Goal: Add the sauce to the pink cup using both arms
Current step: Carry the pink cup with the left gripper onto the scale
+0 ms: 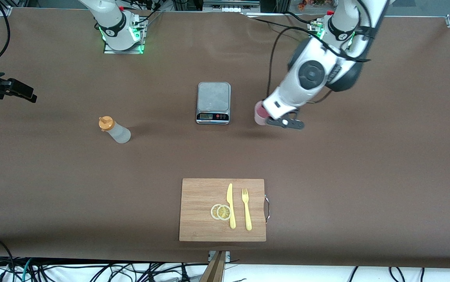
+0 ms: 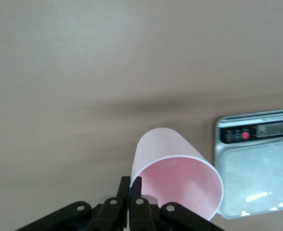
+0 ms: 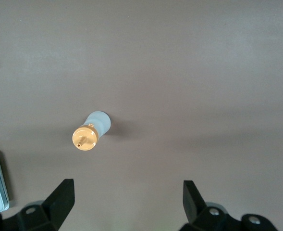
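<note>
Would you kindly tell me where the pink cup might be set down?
Bare table lies between the scale and the cutting board, and between the scale and the squeeze bottle. It is also clear beside the scale, where the left pincer, shut on the pink cup, hangs.

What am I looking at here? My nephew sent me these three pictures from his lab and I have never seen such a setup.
These are two white robot arms at a brown table. One picture looks down from across the table; the other two come from cameras on the arms' wrists.

The left gripper is shut on the rim of a pink cup, beside a kitchen scale. The right gripper is open, up at the right arm's end of the table, and its camera looks down on a squeeze bottle with an orange cap, standing alone.

Nearer the front camera lies a wooden board with a yellow knife, a fork and two lemon slices.
</note>
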Robot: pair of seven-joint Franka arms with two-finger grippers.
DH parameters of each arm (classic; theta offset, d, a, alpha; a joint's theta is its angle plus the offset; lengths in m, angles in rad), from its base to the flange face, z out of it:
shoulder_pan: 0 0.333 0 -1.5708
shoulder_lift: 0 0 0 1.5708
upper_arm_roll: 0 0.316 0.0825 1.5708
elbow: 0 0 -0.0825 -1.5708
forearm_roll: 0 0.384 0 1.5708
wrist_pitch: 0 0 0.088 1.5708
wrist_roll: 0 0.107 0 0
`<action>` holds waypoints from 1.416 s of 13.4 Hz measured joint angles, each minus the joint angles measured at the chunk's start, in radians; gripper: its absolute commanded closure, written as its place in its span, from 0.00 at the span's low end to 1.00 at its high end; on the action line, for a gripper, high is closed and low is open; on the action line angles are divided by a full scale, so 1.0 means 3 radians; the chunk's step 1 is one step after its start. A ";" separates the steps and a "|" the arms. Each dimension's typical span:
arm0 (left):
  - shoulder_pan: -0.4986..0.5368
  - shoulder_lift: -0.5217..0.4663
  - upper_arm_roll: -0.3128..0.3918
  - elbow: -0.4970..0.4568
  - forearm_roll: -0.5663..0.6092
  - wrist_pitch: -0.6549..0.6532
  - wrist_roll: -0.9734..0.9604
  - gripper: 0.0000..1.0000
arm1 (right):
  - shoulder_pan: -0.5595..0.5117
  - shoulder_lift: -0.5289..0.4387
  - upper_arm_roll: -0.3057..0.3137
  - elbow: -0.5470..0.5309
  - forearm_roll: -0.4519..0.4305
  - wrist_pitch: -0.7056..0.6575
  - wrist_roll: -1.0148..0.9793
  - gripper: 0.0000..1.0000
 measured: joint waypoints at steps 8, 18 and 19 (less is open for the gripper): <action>-0.0842 0.0550 0.0002 0.0438 -0.0352 0.0278 -0.0754 1.00 | 0.0000 0.0002 0.0000 -0.0001 0.0000 -0.0006 0.0000 0.00; -0.1067 0.0712 0.0024 0.0459 -0.0354 0.0425 -0.0895 0.01 | 0.0020 0.0283 0.0028 -0.0013 0.0075 -0.0014 -0.0737 0.00; -0.1066 0.0716 0.0037 0.0467 -0.0354 0.0425 -0.0895 0.00 | 0.0019 0.0351 0.0027 -0.0013 0.0170 -0.0012 -0.1031 0.00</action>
